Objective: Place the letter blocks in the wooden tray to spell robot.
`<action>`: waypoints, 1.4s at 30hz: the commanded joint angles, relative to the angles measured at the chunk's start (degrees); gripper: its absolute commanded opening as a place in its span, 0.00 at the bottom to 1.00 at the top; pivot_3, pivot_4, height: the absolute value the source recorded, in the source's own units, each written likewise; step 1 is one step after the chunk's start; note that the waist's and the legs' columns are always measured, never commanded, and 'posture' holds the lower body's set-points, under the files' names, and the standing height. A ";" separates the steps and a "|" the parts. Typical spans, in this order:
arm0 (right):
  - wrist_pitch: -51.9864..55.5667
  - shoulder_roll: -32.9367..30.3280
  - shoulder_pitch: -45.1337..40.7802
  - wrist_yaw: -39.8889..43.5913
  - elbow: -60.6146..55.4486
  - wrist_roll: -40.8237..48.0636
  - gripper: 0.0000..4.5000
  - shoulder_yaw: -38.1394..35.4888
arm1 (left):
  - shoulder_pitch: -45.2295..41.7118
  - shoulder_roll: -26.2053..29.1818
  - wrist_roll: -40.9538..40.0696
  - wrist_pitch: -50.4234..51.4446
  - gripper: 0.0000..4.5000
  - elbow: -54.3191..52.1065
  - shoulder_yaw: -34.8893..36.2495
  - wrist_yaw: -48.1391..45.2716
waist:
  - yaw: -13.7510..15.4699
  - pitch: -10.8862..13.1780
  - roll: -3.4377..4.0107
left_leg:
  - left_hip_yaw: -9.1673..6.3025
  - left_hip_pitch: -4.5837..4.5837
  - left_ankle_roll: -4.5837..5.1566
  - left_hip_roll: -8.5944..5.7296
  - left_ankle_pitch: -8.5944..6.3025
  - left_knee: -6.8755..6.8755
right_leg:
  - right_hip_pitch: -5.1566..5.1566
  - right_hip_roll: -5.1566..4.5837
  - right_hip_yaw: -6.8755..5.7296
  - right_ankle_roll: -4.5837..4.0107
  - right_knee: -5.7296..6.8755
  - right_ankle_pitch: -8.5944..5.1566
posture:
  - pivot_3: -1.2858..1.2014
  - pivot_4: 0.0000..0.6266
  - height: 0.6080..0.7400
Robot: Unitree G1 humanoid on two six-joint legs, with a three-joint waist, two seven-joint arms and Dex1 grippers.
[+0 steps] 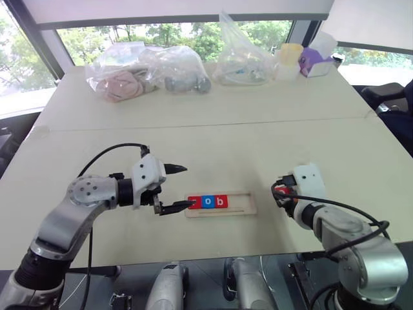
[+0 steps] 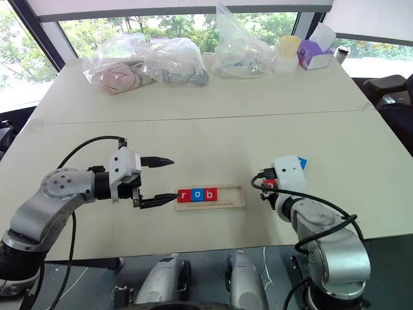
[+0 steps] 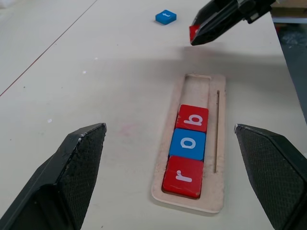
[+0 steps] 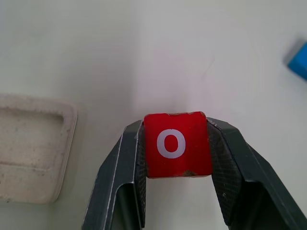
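Right wrist view: right gripper [image 4: 177,143] pinches the red "o" block [image 4: 176,143] above the table [image 4: 144,48]. Wooden tray [image 3: 218,143] holds r, o, b; blue block [image 3: 166,17] lies apart. Left gripper [image 1: 175,188] is spread beside the tray's end.

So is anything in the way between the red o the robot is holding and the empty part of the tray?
Nothing visible. The right gripper holds the red o above bare table, beside the tray's empty end. The r, o, b blocks fill the other end.
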 commanded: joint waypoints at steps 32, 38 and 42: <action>-74.58 -43.72 -4.72 59.26 43.24 4.88 0.99 8.70 | -2.14 -0.56 1.04 -1.49 1.00 0.40 0.13 -0.82 | -0.02 0.10 -0.08 | 0.08 -0.03 0.04 -0.11 -0.01 0.07 | 0.11 -0.03 -0.09 0.11 -0.16 -0.07 | 0.52 0.24 1.00; -81.30 -41.59 -11.55 63.28 53.83 2.35 0.99 13.61 | -0.93 -0.01 0.98 -1.21 1.00 -0.75 1.11 -0.22 | 0.24 0.10 -0.06 | 0.12 0.01 0.03 -0.11 -0.01 0.05 | 0.14 0.01 -0.09 0.08 -0.07 -0.05 | 0.52 0.24 1.00; -84.17 -41.21 -12.78 65.40 57.57 0.85 0.99 15.76 | -0.28 0.23 0.92 -0.98 1.00 -1.40 1.30 0.10 | 0.28 0.10 -0.06 | 0.11 -0.01 0.03 -0.11 -0.01 0.03 | 0.14 -0.02 -0.11 0.07 -0.07 -0.02 | 0.52 0.24 1.00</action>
